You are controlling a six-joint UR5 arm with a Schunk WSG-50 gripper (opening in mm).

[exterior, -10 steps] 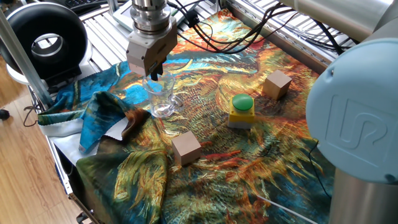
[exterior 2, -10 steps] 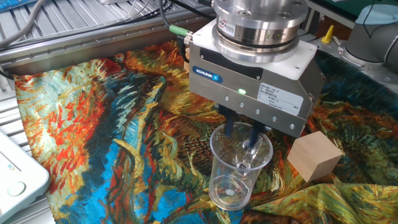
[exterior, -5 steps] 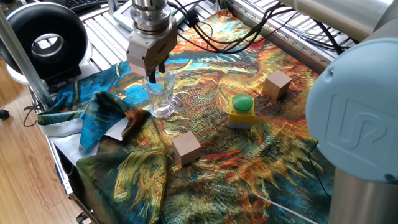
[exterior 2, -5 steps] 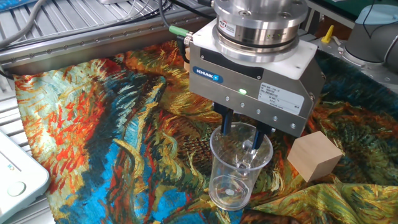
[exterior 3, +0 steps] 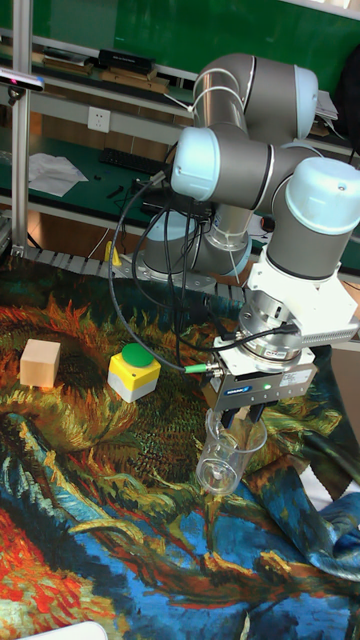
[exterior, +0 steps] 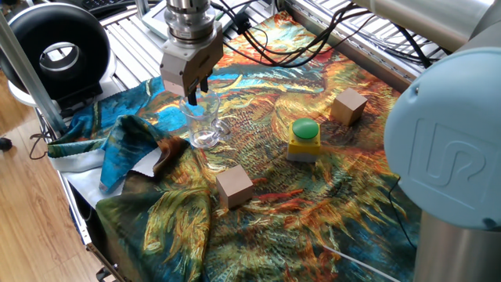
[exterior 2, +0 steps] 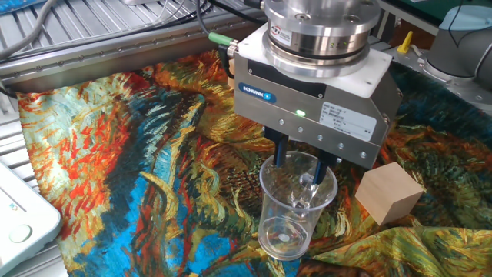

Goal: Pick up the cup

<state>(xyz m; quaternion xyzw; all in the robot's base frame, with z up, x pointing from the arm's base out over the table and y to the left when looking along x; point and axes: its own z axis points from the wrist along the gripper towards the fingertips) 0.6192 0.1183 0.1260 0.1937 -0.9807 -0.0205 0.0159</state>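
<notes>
The cup (exterior: 203,125) is a clear glass mug standing upright on the painted cloth (exterior: 266,196). My gripper (exterior: 194,95) hangs straight over the cup, pointing down. In the other fixed view its two dark fingertips (exterior 2: 278,154) reach down to the far side of the cup's (exterior 2: 296,215) rim and stand apart. The gripper (exterior 2: 302,163) is open, and I see no finger pressed against the glass. The tall fixed view shows the gripper (exterior 3: 238,418) just above the mouth of the cup (exterior 3: 228,460), whose base rests on the cloth.
One wooden cube (exterior: 234,186) lies in front of the cup and another (exterior: 349,106) at the far right. A yellow box with a green button (exterior: 304,139) sits between them. The cloth bunches into folds (exterior: 133,149) to the left. Cables (exterior: 274,39) trail behind the gripper.
The two fingertips have spread wider apart over the cup's mouth. The cup has stayed in place on the cloth.
</notes>
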